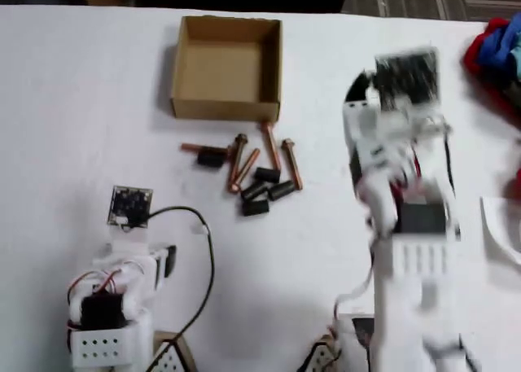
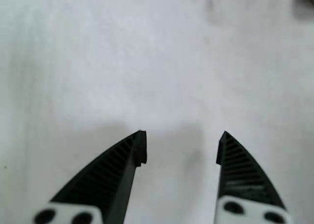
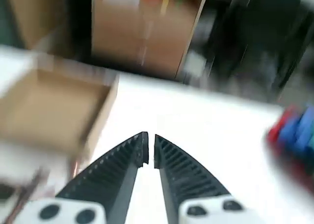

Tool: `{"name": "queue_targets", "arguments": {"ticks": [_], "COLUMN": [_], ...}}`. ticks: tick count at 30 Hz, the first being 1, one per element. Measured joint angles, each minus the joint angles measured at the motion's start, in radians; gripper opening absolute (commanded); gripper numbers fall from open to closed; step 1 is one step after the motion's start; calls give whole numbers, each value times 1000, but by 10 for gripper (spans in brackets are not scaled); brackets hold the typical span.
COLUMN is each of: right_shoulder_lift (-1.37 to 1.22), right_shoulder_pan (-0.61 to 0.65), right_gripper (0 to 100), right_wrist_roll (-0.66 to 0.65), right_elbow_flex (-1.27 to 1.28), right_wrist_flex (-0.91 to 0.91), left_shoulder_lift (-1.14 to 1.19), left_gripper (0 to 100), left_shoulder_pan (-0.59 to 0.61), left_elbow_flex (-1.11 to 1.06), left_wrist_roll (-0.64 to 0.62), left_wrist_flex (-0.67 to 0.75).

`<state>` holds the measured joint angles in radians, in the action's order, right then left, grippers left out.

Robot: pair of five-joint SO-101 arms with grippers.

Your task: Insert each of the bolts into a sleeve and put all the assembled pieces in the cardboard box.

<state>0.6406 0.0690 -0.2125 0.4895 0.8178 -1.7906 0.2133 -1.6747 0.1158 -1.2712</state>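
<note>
Open, empty cardboard box (image 1: 225,109), upper centre of frame; just below it, copper bolts (image 1: 291,164) and black sleeves (image 1: 267,175) lie scattered flat.

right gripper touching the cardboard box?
Apart. High view: bare table separates the cardboard box from the right arm; right wrist view has the right gripper short of it.

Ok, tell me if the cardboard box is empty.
Empty: the cardboard box has a bare floor; the bolts and sleeves lie outside it.
</note>
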Motion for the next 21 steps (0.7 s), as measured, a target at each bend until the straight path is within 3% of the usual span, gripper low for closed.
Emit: {"name": "queue_targets", "arguments": {"ticks": [6, 12, 16, 21], "right_shoulder_lift": [-376, -422, -430, -431], "right_shoulder_pan": [0, 58, 103, 166], "right_gripper": [23, 24, 22, 24], "right_wrist_roll": [155, 204, 137, -94], "right_elbow_flex": [-265, -442, -416, -288], "right_wrist_flex": [328, 609, 651, 546], "left_shoulder_lift": [0, 0, 0, 0], "left_gripper": [249, 249, 249, 249], "left_shoulder_pan": [0, 0, 0, 0], "left_elbow_flex": [0, 0, 0, 0], "left_wrist_roll": [0, 0, 0, 0], "left_wrist_flex": [0, 0, 0, 0]}}
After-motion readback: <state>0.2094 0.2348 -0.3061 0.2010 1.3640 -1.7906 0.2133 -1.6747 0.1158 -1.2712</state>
